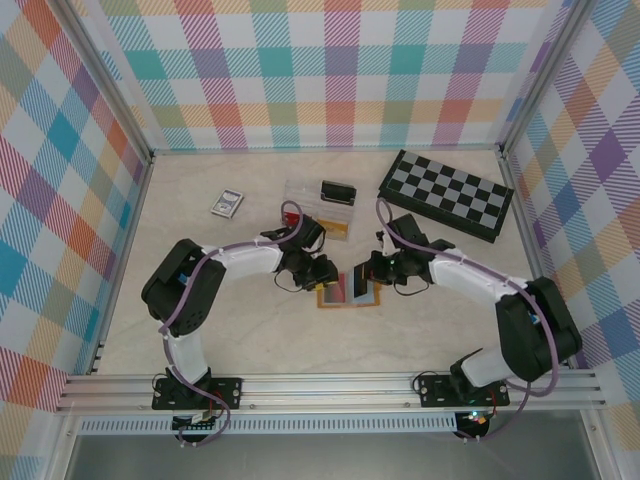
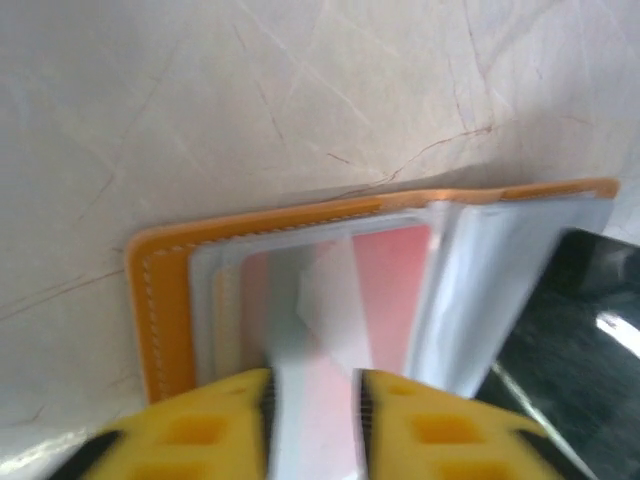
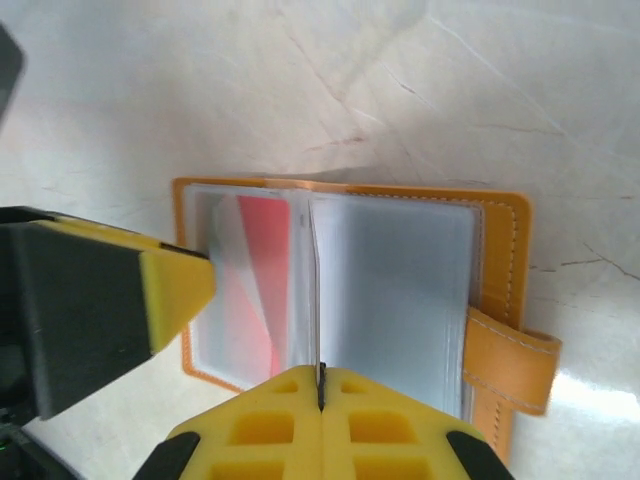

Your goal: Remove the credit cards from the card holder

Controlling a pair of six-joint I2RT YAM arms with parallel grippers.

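Top view: the card holder [image 1: 348,291] is spotted lying open on the table [image 1: 200,230], right between the left claw [image 1: 318,272] and the right claw [image 1: 373,270], with the left tips low over it and the right tips raised higher. A chessboard [image 1: 447,193] is parked well beyond the right claw, and a clear plastic box [image 1: 318,207] is set just past the left one. How wide either claw stands can't be read from up here.

Left wrist view: the left claw's yellow fingers [image 2: 215,420] are seen parted by a narrow gap over the near edge of the holder's open pages. A red card [image 2: 392,290] is tucked under clear plastic just ahead of the tips. Pale plastic is glimpsed through the gap, but no actual grip can be made out.

Right wrist view: the right claw's fingers [image 3: 270,420] are pressed fully together. The thin upright edge of a black card [image 3: 316,300] is run straight into their seam, so it looks pinched. The red card is found just left of that seam, and the holder's orange strap [image 3: 510,360] off to the right.
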